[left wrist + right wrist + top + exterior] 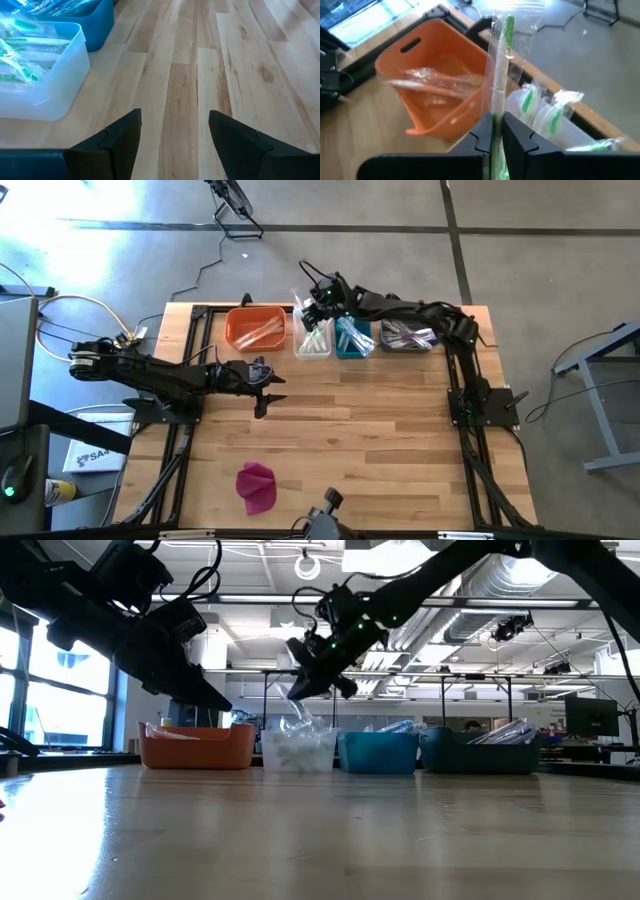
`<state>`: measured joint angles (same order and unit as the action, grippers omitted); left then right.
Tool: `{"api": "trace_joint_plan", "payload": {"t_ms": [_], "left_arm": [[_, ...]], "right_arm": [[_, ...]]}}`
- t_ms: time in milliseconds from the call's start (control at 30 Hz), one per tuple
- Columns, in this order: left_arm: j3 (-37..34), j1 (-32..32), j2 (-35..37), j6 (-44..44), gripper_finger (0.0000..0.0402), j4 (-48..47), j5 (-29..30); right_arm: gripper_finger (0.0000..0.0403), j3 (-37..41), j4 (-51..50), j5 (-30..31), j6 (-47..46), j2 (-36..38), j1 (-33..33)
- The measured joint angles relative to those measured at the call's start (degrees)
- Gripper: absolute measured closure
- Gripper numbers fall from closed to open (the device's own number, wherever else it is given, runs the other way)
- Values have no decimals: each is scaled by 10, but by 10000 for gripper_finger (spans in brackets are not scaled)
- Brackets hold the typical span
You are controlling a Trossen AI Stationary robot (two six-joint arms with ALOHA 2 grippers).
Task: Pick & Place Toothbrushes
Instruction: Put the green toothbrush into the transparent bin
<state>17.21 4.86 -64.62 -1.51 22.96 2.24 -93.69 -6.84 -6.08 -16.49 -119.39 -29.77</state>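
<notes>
Four bins stand in a row at the table's far edge: orange (255, 328), white (312, 340), teal (353, 338), grey (405, 335). Each holds toothbrushes in clear wrappers; the white bin's (545, 115) have green on them. My right gripper (318, 305) hangs over the white bin, by the orange bin (435, 90), shut on one wrapped green toothbrush (499, 70). My left gripper (262, 380) hovers open over bare wood nearer the table's middle, with nothing between its fingers (115, 145); the white bin (45, 75) is just ahead of it. My right gripper pinches the wrapped green toothbrush between its two fingers (517, 135), at the stretch of wrapper and handle nearest me (496, 117). The toothbrush runs along the fingers and sticks out past their tips, green end (509, 25) farthest. It is lifted clear above the white bin (298, 752).
A magenta cloth lump (257, 485) lies near the table's front edge, left of centre. Bare wood spreads between the bins and the cloth. Black frame rails (190, 370) run along the table's left and right sides by the arm bases.
</notes>
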Motion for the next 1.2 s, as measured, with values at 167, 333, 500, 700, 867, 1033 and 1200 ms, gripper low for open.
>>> {"api": "trace_joint_plan", "payload": {"t_ms": [167,333,500,700,867,1033,1200], "left_arm": [[0,0,0,2,174,0,0],[0,0,0,2,174,0,5],[0,0,0,2,174,0,11],[0,0,0,2,174,0,11],[0,0,0,2,174,-1,11],[0,0,0,2,174,-1,10],[0,0,0,2,174,-4,10]], "right_arm": [[389,0,14,-12,-1,-24,-7],[387,0,7,-19,-2,-31,-7],[358,0,8,-17,-6,-30,-5],[307,0,-3,-15,-17,-30,1],[282,0,-5,-23,-17,-26,5],[281,0,-18,-30,-28,-12,10],[293,0,-44,-31,-28,11,9]]}}
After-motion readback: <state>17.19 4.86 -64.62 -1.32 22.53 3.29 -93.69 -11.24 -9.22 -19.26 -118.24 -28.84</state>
